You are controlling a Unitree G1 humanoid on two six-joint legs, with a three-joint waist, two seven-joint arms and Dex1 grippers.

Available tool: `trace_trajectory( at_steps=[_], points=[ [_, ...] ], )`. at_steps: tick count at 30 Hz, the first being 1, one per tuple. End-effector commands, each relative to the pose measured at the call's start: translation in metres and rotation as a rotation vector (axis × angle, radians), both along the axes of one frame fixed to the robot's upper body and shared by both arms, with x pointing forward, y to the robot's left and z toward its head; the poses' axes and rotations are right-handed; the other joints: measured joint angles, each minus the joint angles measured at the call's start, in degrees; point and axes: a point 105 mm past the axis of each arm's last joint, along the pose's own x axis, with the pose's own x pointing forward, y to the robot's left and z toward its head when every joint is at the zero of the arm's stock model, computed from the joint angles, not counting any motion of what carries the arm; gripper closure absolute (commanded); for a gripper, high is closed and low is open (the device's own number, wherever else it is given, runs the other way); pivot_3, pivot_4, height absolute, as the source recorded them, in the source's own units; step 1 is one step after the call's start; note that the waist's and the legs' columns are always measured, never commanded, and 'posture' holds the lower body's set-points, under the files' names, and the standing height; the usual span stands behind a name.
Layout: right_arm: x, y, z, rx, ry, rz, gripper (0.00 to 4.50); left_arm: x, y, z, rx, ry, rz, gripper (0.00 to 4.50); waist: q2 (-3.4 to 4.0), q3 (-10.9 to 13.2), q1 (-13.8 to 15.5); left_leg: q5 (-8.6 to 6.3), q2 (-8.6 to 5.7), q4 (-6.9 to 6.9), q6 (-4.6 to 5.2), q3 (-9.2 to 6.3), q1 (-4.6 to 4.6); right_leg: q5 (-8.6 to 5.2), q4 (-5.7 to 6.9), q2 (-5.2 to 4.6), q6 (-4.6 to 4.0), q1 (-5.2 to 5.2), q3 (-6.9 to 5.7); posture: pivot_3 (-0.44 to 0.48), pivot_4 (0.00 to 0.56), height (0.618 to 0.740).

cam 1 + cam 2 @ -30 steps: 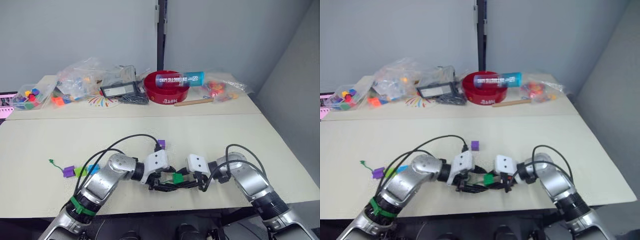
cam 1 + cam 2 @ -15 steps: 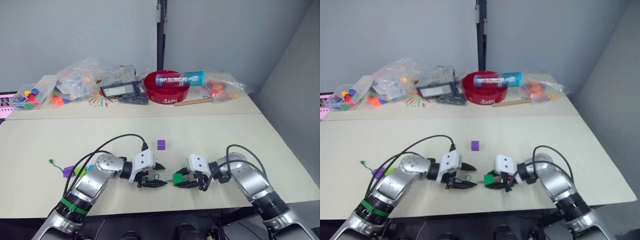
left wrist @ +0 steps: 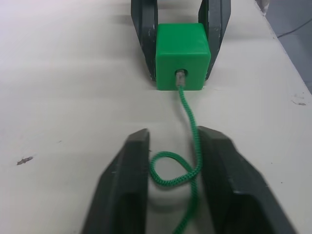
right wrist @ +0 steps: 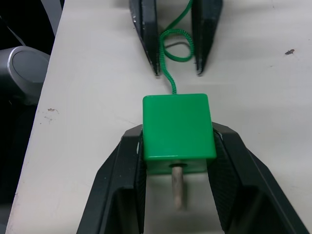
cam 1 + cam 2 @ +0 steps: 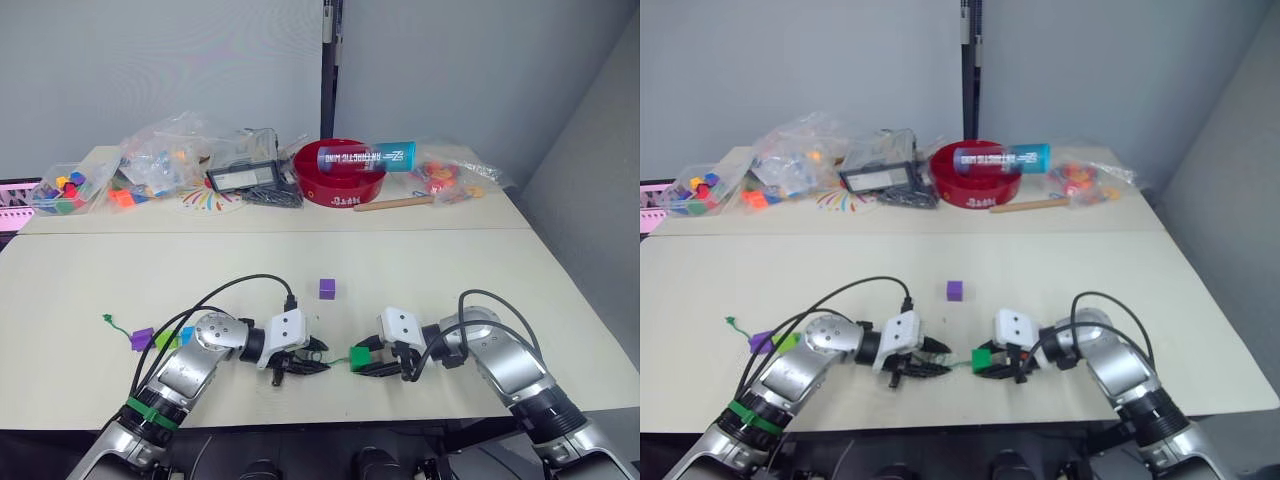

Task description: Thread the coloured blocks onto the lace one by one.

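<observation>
The right gripper (image 4: 178, 195) pinches a green block (image 4: 178, 127) between its two black fingers, low over the tabletop (image 5: 420, 280) near its front edge. The lace (image 3: 189, 146) passes through the block's hole, so the hole's axis runs sideways from one gripper toward the other. The stiff pale tip (image 4: 177, 185) sticks out of the block's far face, pointing toward the robot's right, back along the right gripper. On the other side the green string leaves the block and curls into a small loop between the fingers of the left gripper (image 3: 171, 161), which faces the right one just apart from it. Those fingers are spread, with the string lying loose in the gap. A purple block (image 5: 327, 288) sits alone further back. At the robot's left, a purple (image 5: 141, 339), a lime (image 5: 163, 340) and a blue block (image 5: 186, 334) lie in a row
</observation>
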Motion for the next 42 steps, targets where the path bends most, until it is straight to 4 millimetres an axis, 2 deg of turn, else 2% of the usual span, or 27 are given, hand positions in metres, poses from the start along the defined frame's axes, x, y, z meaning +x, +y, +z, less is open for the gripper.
trace_trajectory(
  at_steps=[1, 9, 16, 23, 27, 29, 35, 36, 42],
  points=[
    [0.000, -0.010, -0.014, -0.056, 0.039, -0.056, 3.31, -0.004, -0.004, 0.006, -0.027, -0.013, -0.026, 4.38, 0.00, 0.00, -0.01, 0.00, 0.00, 0.00, 0.00, 0.00, 0.00, 0.00, 0.00, 0.00, 0.00, 0.00, 0.00, 0.000, 0.150, 0.740],
    [0.000, -0.007, -0.015, -0.057, 0.038, -0.053, 3.31, -0.004, -0.020, 0.013, -0.056, -0.037, -0.038, 4.47, 0.00, 0.00, -0.04, 0.00, 0.00, 0.00, 0.00, 0.00, 0.00, 0.00, 0.00, 0.00, 0.01, 0.00, 0.00, 0.000, 0.150, 0.740],
    [0.006, 0.008, -0.015, -0.050, 0.026, -0.039, 3.31, 0.002, -0.031, 0.009, -0.030, -0.057, -0.034, 4.47, 0.00, 0.00, -0.71, 0.00, 0.03, -0.01, 0.00, 0.00, 0.03, -0.01, 0.01, 0.06, 0.01, 0.00, 0.01, 0.000, 0.150, 0.740],
    [0.009, 0.008, -0.021, -0.066, 0.038, -0.052, 3.31, 0.003, -0.020, 0.011, -0.012, -0.018, 0.016, 4.47, 0.00, 0.00, -1.67, 0.01, 0.06, -0.02, 0.00, -0.03, 0.11, -0.18, 0.12, 0.14, 0.31, 0.02, 0.04, 0.000, 0.150, 0.740],
    [0.005, 0.007, -0.022, -0.059, 0.060, -0.047, 3.31, 0.000, -0.018, 0.021, -0.037, 0.010, 0.017, 3.30, 0.00, 0.00, -1.73, 0.00, 0.07, -0.02, 0.00, -0.03, 0.13, -0.18, 0.13, 0.16, 0.31, 0.00, 0.06, 0.000, 0.150, 0.740],
    [0.006, 0.009, -0.018, -0.035, 0.054, -0.055, 2.24, -0.002, -0.018, 0.027, -0.052, 0.010, 0.014, 2.62, 0.00, 0.00, -1.64, 0.01, 0.07, -0.02, 0.00, -0.03, 0.13, -0.18, 0.14, 0.16, 0.31, -0.02, 0.06, 0.000, 0.150, 0.740],
    [0.007, 0.007, 0.001, 0.029, 0.049, -0.065, 0.21, -0.010, -0.017, 0.032, -0.029, 0.002, -0.011, 0.65, 0.02, 0.02, -1.38, 0.00, 0.06, -0.02, 0.00, -0.04, 0.02, -0.17, 0.10, 0.13, 0.30, -0.09, 0.06, 0.000, 0.150, 0.740],
    [0.006, 0.005, 0.004, 0.033, 0.046, -0.064, 0.00, -0.009, -0.018, 0.032, -0.025, -0.007, -0.008, 0.37, 0.03, 0.04, -1.29, 0.00, 0.06, -0.02, 0.00, -0.04, 0.00, -0.17, 0.09, 0.13, 0.30, -0.10, 0.05, 0.000, 0.150, 0.740],
    [-0.009, -0.016, 0.013, 0.028, 0.038, -0.072, 0.00, -0.001, -0.035, 0.024, -0.011, -0.036, -0.007, 0.37, 0.07, 0.11, 0.29, 0.00, -0.04, -0.02, 0.00, -0.02, -0.14, -0.16, -0.06, -0.02, 0.28, -0.11, 0.02, 0.000, 0.150, 0.740]
  ],
)
